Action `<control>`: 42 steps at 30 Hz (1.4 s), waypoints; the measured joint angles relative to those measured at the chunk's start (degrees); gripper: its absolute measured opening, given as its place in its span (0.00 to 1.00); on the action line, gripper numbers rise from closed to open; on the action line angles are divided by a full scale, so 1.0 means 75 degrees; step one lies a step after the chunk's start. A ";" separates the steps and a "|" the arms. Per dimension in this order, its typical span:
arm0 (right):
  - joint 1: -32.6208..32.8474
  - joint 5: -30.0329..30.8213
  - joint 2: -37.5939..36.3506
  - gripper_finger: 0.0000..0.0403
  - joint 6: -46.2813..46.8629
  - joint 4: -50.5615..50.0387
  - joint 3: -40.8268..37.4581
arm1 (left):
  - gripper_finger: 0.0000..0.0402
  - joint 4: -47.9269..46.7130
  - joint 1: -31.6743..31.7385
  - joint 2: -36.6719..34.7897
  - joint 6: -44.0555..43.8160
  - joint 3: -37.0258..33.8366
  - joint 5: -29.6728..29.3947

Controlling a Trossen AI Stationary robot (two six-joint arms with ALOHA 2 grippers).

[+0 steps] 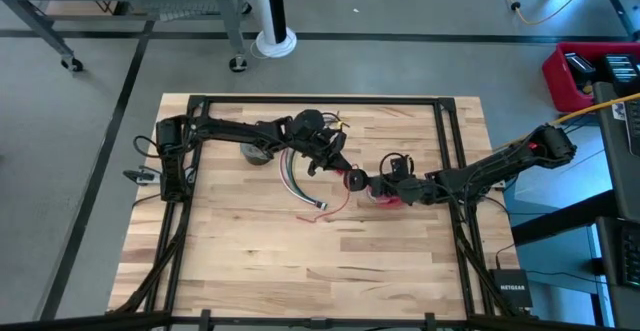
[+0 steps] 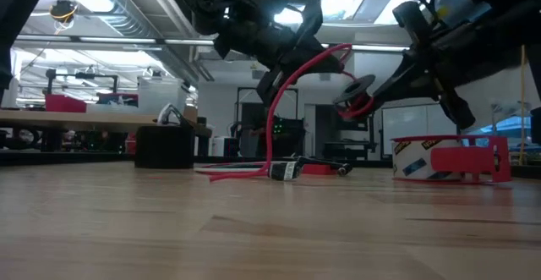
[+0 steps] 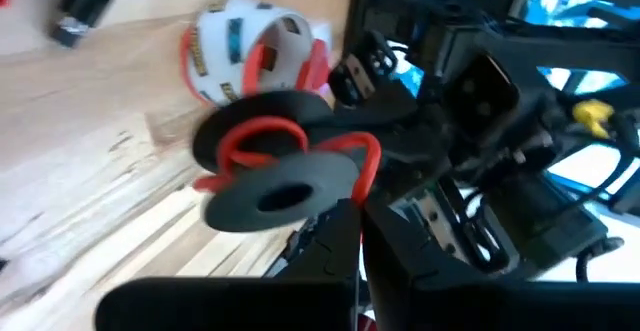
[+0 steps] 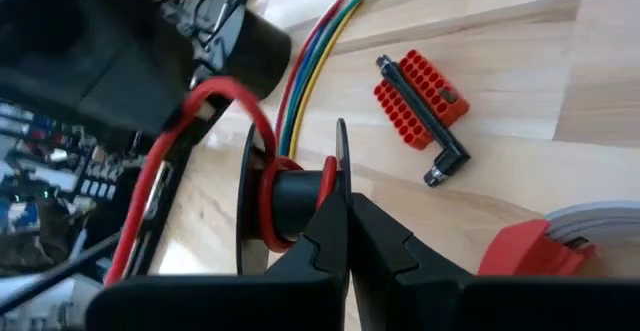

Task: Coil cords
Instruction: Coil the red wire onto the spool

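A small black spool (image 1: 355,179) wound with red wire (image 2: 355,94) hangs in the air over the table's middle. My right gripper (image 1: 366,182) is shut on it. My left gripper (image 1: 338,164) is beside it, shut on the red wire (image 2: 292,85), which arcs up from the table to the spool. The long bundle of red, green, white and grey wires (image 1: 293,176) lies flat on the table under my left arm, its plug end (image 1: 320,208) toward the near edge. A black round tub sits by my left arm. My left gripper pinches the single red wire (image 3: 370,166) between its two fingers, a short way from the spool. The wire runs slack in a loop from the fingers to the spool's core, and its other part hangs down to the table (image 2: 270,157). My right gripper pinches one round flange of the spool (image 4: 340,166) at its rim between its two fingers. It comes from the table's right side. The spool is lifted clear of the table, with its axis standing nearly upright.
The red-and-white tape roll (image 1: 386,199) sits on the table under my right gripper. A small red block with a black L-shaped bar (image 4: 420,101) lies beside the wire bundle. A black frame (image 1: 445,141) borders the table. Bare wood stretches along the near side.
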 joint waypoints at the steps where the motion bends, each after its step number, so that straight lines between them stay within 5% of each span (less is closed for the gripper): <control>1: -0.0082 -0.0053 0.0000 0.01 0.0082 -0.0006 -0.0003 | 0.00 0.0101 -0.0020 0.0000 -0.0001 0.0000 0.0002; 11: -0.0797 -0.0313 0.0050 0.01 0.0149 0.0111 -0.0003 | 0.00 0.0234 -0.0358 -0.0006 0.0293 0.0000 0.0352; 21: -0.1011 -0.0363 0.0050 0.01 0.0010 0.0532 -0.0003 | 0.00 0.0286 -0.0382 -0.0036 0.1963 0.0000 0.0517; 33: -0.1011 -0.0506 0.0050 0.01 -0.0087 0.0405 -0.0003 | 0.00 0.3380 0.0092 -0.0073 0.3986 0.0000 0.1722; 42: -0.1011 -0.0513 0.0032 0.01 -0.0118 0.0434 -0.0003 | 0.00 0.2947 -0.0701 -0.0073 0.5306 0.0000 0.2090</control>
